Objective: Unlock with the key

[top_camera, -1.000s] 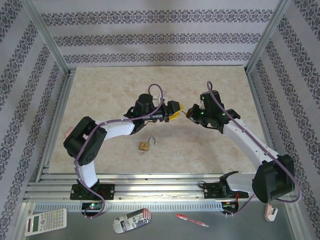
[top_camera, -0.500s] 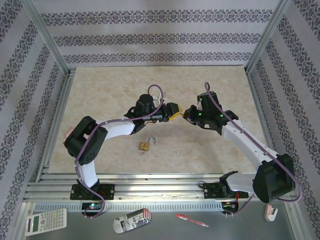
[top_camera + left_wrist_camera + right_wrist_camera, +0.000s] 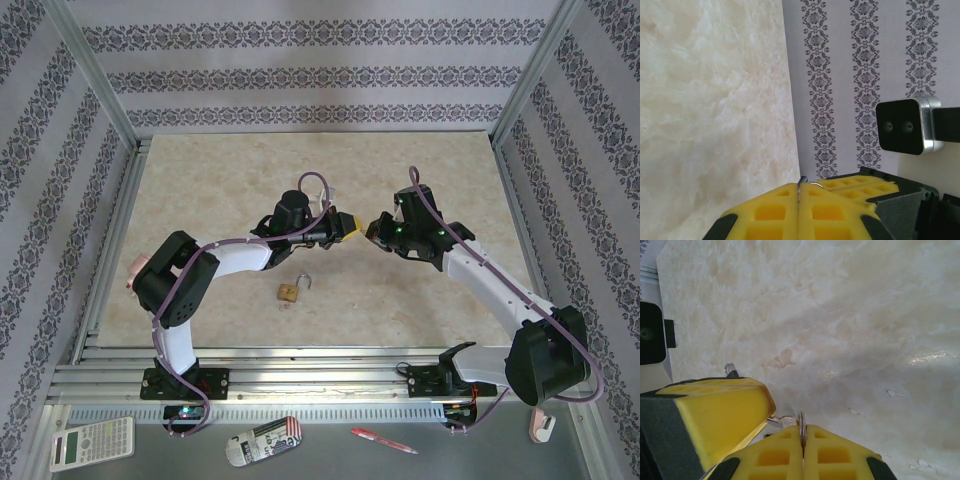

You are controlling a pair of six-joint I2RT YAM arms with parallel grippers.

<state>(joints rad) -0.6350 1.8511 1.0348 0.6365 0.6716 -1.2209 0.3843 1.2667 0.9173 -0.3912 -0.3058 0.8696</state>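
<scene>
Above the middle of the table my two grippers meet tip to tip. The left gripper is shut, and a thin dark sliver of the key stands between its yellow pads. The right gripper is shut on a small silver ring. From that ring the silvery key runs across to the left gripper's yellow finger. The brass padlock lies on the table below and to the left of both grippers, with its silver shackle swung open.
The right wrist's black camera block hangs close in front of the left gripper. A calculator, a printed can and a red pen lie on the metal ledge in front of the arm bases. Aluminium posts and patterned walls enclose the table.
The left gripper has closed on the key. The right gripper has shifted a little to the left, so the two grippers now touch.
</scene>
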